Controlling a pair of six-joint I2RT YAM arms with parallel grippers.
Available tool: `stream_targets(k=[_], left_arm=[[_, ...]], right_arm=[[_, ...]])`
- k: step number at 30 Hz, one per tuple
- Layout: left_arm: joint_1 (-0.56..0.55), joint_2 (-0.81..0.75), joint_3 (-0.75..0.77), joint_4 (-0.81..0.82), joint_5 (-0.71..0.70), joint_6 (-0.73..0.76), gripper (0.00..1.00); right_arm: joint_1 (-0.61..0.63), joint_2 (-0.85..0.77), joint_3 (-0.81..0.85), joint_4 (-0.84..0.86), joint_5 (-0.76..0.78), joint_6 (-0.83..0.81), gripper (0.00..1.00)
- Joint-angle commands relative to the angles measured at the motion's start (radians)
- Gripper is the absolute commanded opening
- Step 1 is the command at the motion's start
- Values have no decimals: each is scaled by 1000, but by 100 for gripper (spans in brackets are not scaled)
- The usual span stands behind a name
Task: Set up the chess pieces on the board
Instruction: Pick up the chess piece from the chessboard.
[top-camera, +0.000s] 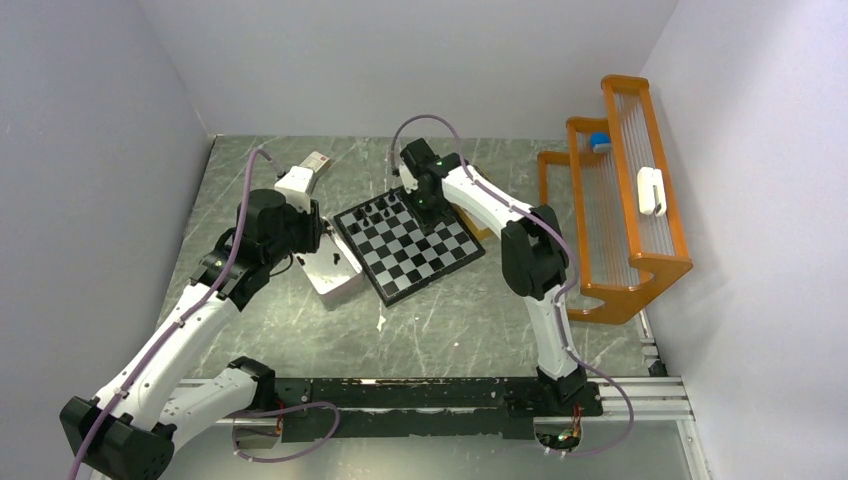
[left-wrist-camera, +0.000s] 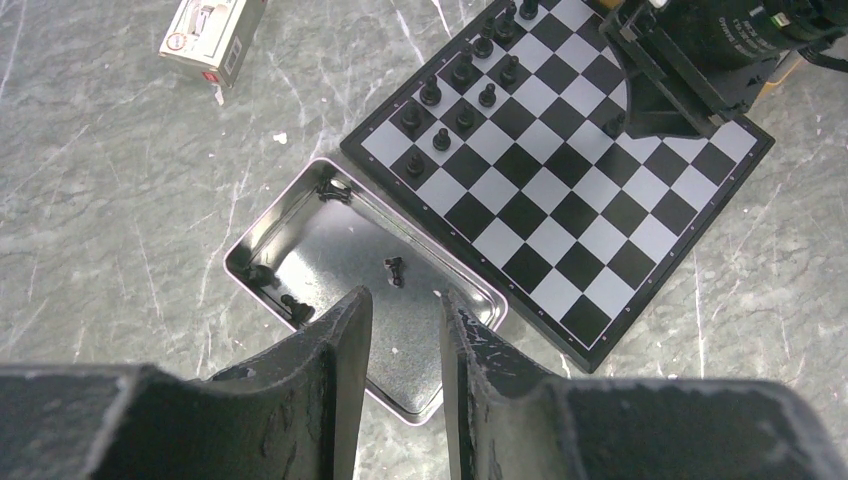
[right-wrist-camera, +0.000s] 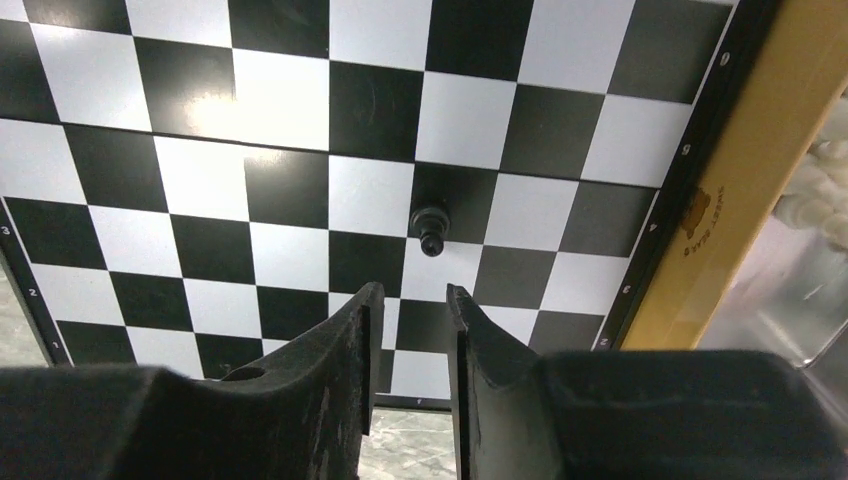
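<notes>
Overhead and wrist views of the grey marbled table (top-camera: 450, 320). The board (top-camera: 408, 246) lies near the table's centre, turned at an angle to the table edges, one corner pointing toward the arm bases. A cluster of black chess pieces (left-wrist-camera: 462, 85) stands in two short rows along the board's far-left edge, close to its far corner. An open metal tin (left-wrist-camera: 340, 250) lies against the board's left edge, and a few loose black pieces (left-wrist-camera: 395, 270) are scattered on its floor, some near its corners (whether they stand or lie cannot be told at this size). The left gripper (left-wrist-camera: 405, 300) hangs above the far part of the tin; its jaws are only narrowly apart, with nothing between them. The right gripper (right-wrist-camera: 410, 295) is poised low over the board beside its right edge, jaws likewise at a narrow gap and holding nothing. A single black piece (right-wrist-camera: 431, 222) stands on a dark square just beyond the right fingertips, apart from them. A tan tray (right-wrist-camera: 740, 200) borders the board's right edge. A small box (top-camera: 315, 161), white with red marks, lies toward the table's far-left corner, well apart from the board. An orange rack (top-camera: 620, 210) stands along the table's right edge.
</notes>
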Motion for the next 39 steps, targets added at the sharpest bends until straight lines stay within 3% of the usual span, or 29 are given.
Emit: stream_targets(k=[1, 5, 17, 26, 39], left_arm=[[-1, -17, 1, 34, -11, 10, 36], [-1, -13, 1, 35, -9, 11, 36], [-1, -15, -4, 38, -7, 8, 36], [0, -16, -5, 38, -14, 10, 36], [-1, -13, -4, 38, -8, 16, 36]], right_arm=[[2, -75, -120, 155, 5, 47, 31], [-3, -107, -206, 238, 4, 54, 27], [-16, -101, -234, 333, 38, 79, 29], [-22, -81, -211, 330, 19, 82, 11], [-41, -31, -95, 359, 33, 82, 5]])
